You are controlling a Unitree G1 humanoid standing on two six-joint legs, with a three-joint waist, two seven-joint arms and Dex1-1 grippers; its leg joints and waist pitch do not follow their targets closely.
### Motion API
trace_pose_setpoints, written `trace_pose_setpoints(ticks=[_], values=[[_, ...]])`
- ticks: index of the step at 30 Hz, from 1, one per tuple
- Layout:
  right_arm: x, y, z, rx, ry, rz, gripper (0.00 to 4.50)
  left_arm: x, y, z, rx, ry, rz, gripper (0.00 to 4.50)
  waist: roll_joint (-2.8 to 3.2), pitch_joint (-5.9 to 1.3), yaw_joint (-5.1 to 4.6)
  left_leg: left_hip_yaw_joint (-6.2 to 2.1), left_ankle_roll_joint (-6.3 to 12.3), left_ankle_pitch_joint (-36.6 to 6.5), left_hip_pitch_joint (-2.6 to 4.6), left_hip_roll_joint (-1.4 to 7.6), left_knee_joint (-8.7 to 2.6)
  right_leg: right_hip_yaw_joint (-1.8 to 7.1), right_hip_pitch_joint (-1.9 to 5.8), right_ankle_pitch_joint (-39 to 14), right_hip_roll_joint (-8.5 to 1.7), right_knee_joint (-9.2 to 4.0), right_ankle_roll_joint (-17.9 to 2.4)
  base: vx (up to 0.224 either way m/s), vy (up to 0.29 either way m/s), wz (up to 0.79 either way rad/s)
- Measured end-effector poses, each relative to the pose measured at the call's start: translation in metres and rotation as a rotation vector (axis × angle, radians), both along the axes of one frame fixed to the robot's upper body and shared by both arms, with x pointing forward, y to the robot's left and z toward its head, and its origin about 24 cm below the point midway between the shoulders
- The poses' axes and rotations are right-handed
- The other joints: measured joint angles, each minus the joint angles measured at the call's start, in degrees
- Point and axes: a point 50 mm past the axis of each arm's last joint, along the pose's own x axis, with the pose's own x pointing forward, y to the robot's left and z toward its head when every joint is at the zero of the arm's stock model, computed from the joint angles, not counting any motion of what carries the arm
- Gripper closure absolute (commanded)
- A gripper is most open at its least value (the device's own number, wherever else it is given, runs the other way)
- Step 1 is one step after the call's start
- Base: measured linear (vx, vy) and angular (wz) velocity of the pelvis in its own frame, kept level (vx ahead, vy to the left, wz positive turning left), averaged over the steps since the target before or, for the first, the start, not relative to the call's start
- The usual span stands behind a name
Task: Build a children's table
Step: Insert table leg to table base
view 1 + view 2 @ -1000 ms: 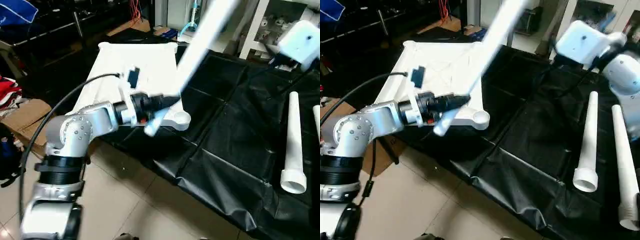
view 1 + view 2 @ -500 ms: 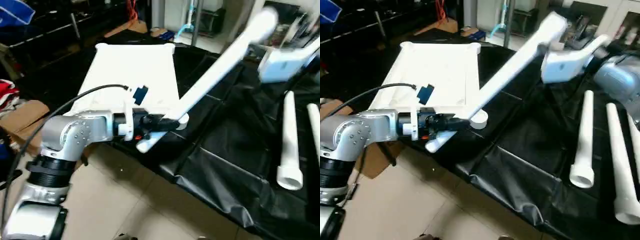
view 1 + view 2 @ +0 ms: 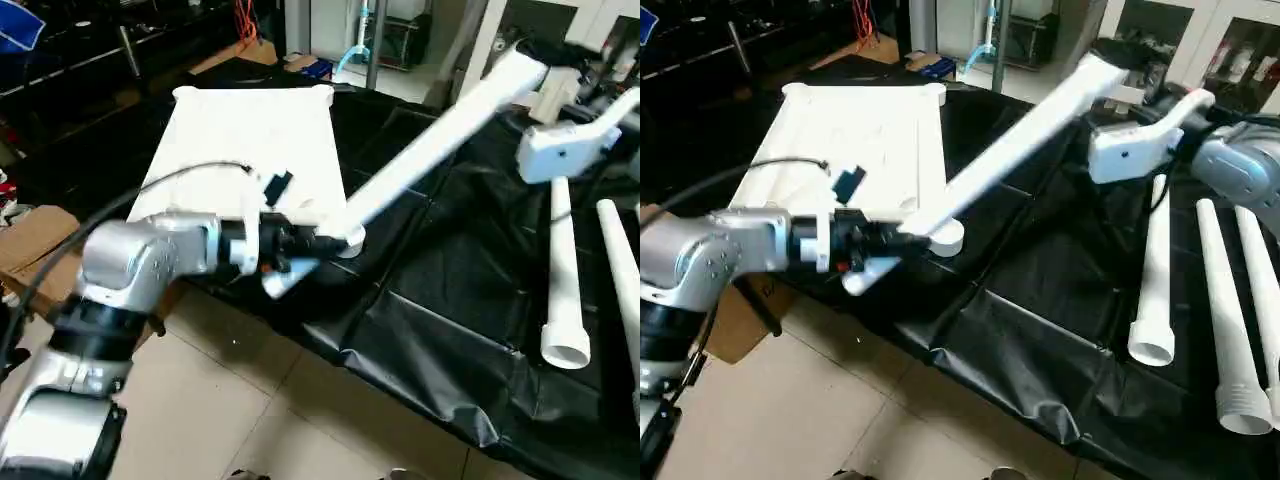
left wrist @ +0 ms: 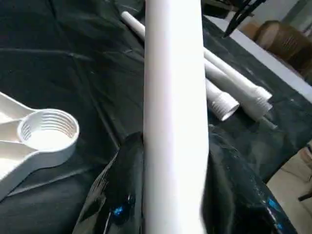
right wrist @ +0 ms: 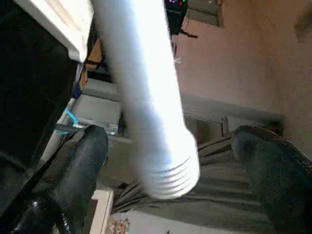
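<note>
The white square table top lies on the black-covered table at the far left, its near round corner socket facing up. My left gripper is shut on a long white leg near its lower end, beside that socket. The leg slants up and to the right. Its threaded upper end sits between the wide-apart fingers of my open right gripper, without touching them. In the left wrist view the leg runs between two black fingers.
Three loose white legs lie on the black sheet at the right. A cardboard box stands on the tiled floor at the left. Shelves and clutter line the back.
The leg has tipped from steep to a lower slant towards the right. Its upper end has come down between the fingers of my right gripper. The left arm has shifted slightly.
</note>
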Motion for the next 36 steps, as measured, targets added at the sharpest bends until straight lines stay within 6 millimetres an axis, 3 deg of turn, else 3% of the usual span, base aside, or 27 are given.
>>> trace_pose_setpoints(ticks=[10, 16, 17, 36], values=[[0.004, 0.006, 0.0, -0.01, -0.002, 0.022, 0.0, -0.01, -0.016, -0.001, 0.003, -0.005, -0.136, 3.03, -0.01, 0.01, -0.01, 0.0, 0.0, 0.0, 0.0, 0.01, 0.04, -0.01, 0.01, 0.01, -0.01, 0.02, -0.02, 0.0, 0.0, 0.0], [0.007, 0.01, -0.014, -0.02, 0.057, 0.028, 0.0, -0.012, -0.021, 0.0, -0.002, -0.001, -0.153, 3.03, -0.05, 0.04, -0.01, 0.0, 0.01, 0.0, -0.03, 0.02, 0.13, 0.0, -0.02, 0.01, 0.0, 0.12, -0.02, 0.0, 0.0, 0.0], [0.007, 0.01, -0.014, -0.023, 0.062, 0.025, 0.28, -0.012, -0.021, 0.0, -0.002, -0.001, -0.153, 3.03, -0.06, 0.03, 0.01, -0.01, 0.01, 0.0, -0.03, 0.02, 0.14, 0.0, -0.02, 0.01, 0.0, 0.12, -0.02, 0.0, 0.0, 0.0], [0.007, 0.003, -0.023, -0.056, 0.118, -0.006, 1.92, -0.011, -0.012, -0.003, 0.058, 0.0, -0.155, 3.03, -0.05, 0.03, -0.02, -0.03, 0.04, -0.03, -0.1, 0.03, 0.19, -0.02, -0.03, 0.01, 0.0, 0.12, -0.02, 0.0, 0.0, 0.0]])
